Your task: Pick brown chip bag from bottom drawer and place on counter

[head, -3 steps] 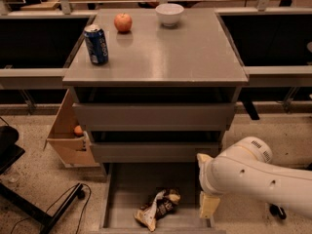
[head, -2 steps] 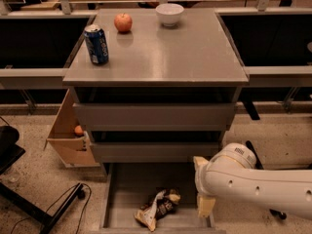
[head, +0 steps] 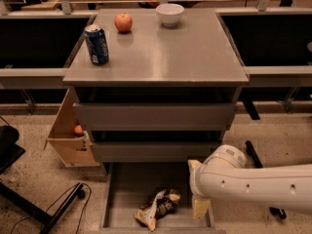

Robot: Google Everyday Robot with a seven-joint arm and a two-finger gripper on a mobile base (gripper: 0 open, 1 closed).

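Observation:
The brown chip bag (head: 158,208) lies crumpled on the floor of the open bottom drawer (head: 127,191), near the drawer's front middle. The white arm (head: 253,186) reaches in from the right, low over the drawer's right side. The gripper (head: 200,206) hangs at the arm's end, just right of the bag and apart from it; only a cream-coloured part of it shows. The counter (head: 165,57) is the grey top of the cabinet above the two shut drawers.
On the counter stand a blue soda can (head: 96,44), a red apple (head: 123,22) and a white bowl (head: 170,14). A cardboard box (head: 66,140) holding an orange object (head: 78,129) sits left of the cabinet. A black stand and cables (head: 44,208) lie at the lower left.
The arm has moved left, bringing the gripper closer to the chip bag. The bag and the things on the counter have not moved.

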